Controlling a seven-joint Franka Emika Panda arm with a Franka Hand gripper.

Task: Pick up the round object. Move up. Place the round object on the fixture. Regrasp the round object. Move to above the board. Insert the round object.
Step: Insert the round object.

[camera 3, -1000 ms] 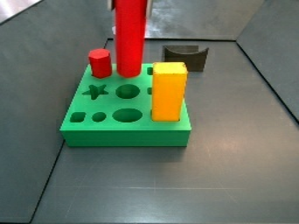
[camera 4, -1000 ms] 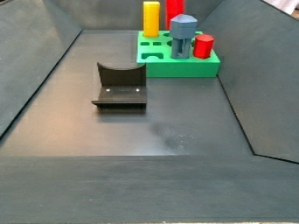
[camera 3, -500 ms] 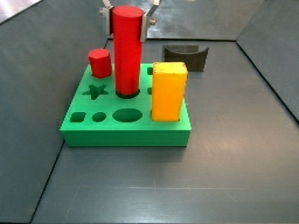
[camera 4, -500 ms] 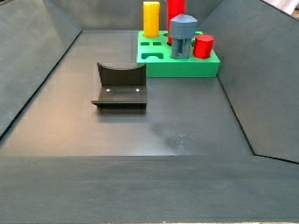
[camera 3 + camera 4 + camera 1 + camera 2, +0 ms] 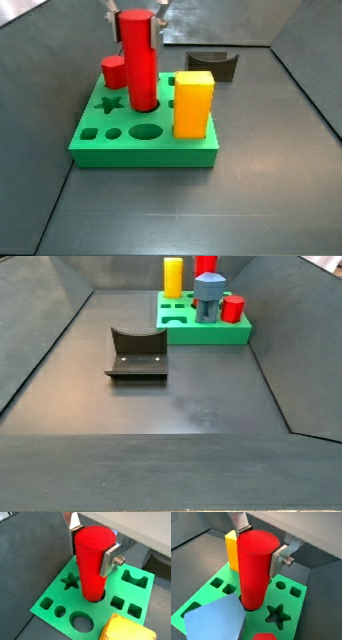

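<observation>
The round object (image 5: 138, 60) is a tall red cylinder that stands upright with its lower end at the rim of the round hole of the green board (image 5: 147, 152). My gripper (image 5: 136, 12) is at its top end, with a silver finger on each side. Both wrist views show the fingers (image 5: 109, 559) pressed against the cylinder (image 5: 90, 567) near its top, over the board (image 5: 53, 592). It shows the same way in a wrist view (image 5: 254, 567). The dark fixture (image 5: 211, 65) stands empty behind the board, and in a side view it (image 5: 136, 353) is well apart from the board.
An orange-yellow block (image 5: 194, 103) stands in the board beside the cylinder. A short red hexagonal peg (image 5: 114, 72) stands at the board's far corner. A blue-grey prism (image 5: 210, 296) stands in the board too. Dark sloping walls ring the floor.
The red cylinder came down from above the board and its lower end reached the rim of the round hole. Since half a second ago its top and my gripper have shifted slightly sideways.
</observation>
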